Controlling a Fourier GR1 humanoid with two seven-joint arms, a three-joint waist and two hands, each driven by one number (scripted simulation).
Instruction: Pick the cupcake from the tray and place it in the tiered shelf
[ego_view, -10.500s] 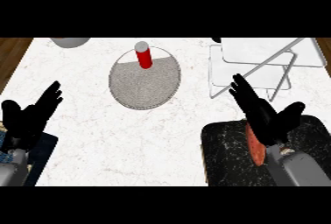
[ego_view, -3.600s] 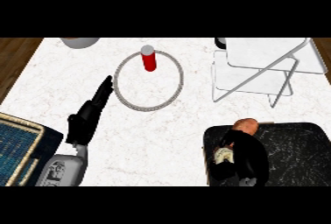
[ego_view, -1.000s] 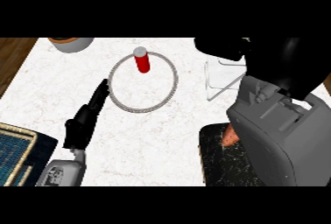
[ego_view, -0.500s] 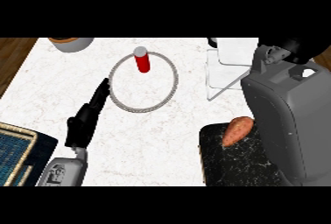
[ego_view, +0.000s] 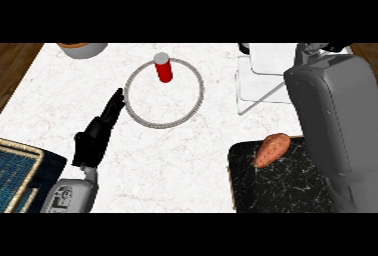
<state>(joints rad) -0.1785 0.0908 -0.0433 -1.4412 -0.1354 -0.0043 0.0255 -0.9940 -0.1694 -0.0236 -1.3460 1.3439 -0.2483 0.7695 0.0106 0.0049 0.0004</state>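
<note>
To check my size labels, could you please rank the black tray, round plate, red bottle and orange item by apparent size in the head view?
1. black tray
2. round plate
3. orange item and red bottle: they look about alike, so I leave them unranked.

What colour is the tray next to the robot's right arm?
The tray is black with white speckles, like marble. The head view shows it best.

The counter top (ego_view: 184, 165) is white stone with thin grey lines. Brown wood floor (ego_view: 13, 62) shows beside it.
</note>
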